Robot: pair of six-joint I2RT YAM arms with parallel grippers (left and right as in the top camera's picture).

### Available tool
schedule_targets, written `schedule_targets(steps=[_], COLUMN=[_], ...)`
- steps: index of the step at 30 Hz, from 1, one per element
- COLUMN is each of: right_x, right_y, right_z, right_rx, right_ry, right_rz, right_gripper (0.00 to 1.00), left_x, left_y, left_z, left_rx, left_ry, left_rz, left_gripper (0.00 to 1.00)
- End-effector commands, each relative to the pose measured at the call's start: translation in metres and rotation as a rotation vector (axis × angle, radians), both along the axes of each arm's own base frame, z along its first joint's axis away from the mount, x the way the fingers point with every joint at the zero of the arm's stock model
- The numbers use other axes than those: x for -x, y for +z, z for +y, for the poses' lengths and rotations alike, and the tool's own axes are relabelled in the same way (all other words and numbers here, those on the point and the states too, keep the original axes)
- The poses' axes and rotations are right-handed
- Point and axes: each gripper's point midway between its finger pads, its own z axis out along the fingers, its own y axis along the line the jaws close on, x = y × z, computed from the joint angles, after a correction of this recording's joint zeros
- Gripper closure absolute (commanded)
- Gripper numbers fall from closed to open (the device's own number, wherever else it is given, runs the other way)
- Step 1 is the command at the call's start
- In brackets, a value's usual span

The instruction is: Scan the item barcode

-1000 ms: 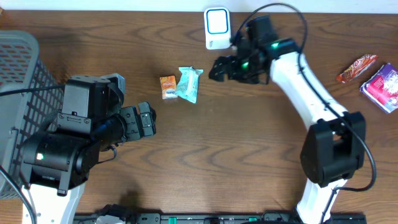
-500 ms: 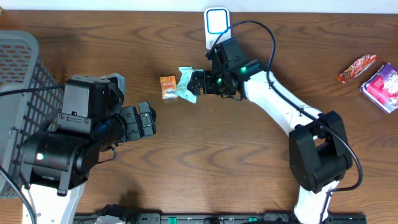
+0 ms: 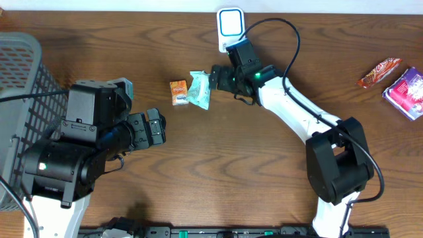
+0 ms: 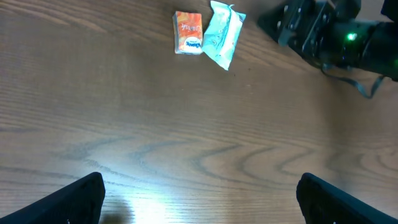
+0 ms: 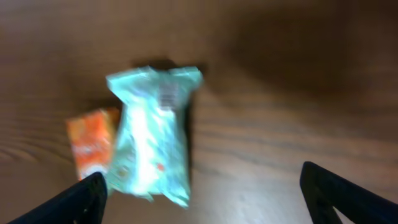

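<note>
A teal packet [image 3: 200,90] lies flat on the wooden table with a small orange packet [image 3: 178,92] just to its left. My right gripper [image 3: 214,78] hovers at the teal packet's right edge, open and holding nothing. In the right wrist view the teal packet [image 5: 152,134] and the orange packet [image 5: 93,146] sit ahead and left of the gripper [image 5: 205,202]; the picture is blurred. A white scanner [image 3: 230,30] stands at the back edge behind the right arm. My left gripper [image 3: 155,129] is open and empty, well short of the packets [image 4: 222,40].
A grey mesh basket [image 3: 20,79] stands at the far left beside the left arm. At the far right lie a red snack wrapper [image 3: 379,71] and a purple pack [image 3: 406,92]. The right arm [image 4: 336,37] shows at the left wrist view's top right.
The right arm has swung left from in front of the scanner to the teal packet's right edge. Both packets and the left arm have stayed put.
</note>
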Motion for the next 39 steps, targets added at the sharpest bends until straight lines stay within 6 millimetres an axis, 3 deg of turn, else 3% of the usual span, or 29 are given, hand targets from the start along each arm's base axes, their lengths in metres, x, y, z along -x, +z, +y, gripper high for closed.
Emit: schedule_targets(steps=[1,4,14,17,22,28,35,39], right_x=[0.001,0.002,-0.003,-0.004,-0.004,0.005,0.018,0.021], right_y=[-0.019,-0.031,-0.056,-0.064,-0.070,-0.048,-0.010,0.012], right_z=[0.019,0.030,0.059,0.054,0.029,0.005,-0.008,-0.004], right_rx=[-0.048,-0.054,-0.093,-0.057,0.056,0.097,0.123,0.123], right_ry=[0.024,0.043,0.091,0.070,0.018,-0.003,0.007,0.048], right_rz=[0.026,0.027,-0.004,-0.004,0.002,0.040,0.032,-0.018], right_gripper=[0.09,0.17,0.19,0.31,0.59,0.87,0.82,0.73], left_x=[0.000,0.000,0.000,0.000,0.000,0.000,0.000,0.000], left_y=[0.000,0.000,0.000,0.000,0.000,0.000,0.000,0.000], left_z=[0.001,0.001,0.001,0.001,0.001,0.001,0.001,0.001], left_rx=[-0.010,-0.010,-0.010,-0.010,-0.010,-0.010,-0.010,-0.011], left_ry=[-0.005,-0.005,-0.005,-0.005,-0.005,-0.005,-0.005,-0.005], left_rz=[-0.002,-0.002,-0.002,-0.002,-0.002,-0.002,-0.002,-0.002], left_gripper=[0.02,0.02,0.02,0.02,0.02,0.02,0.02,0.02])
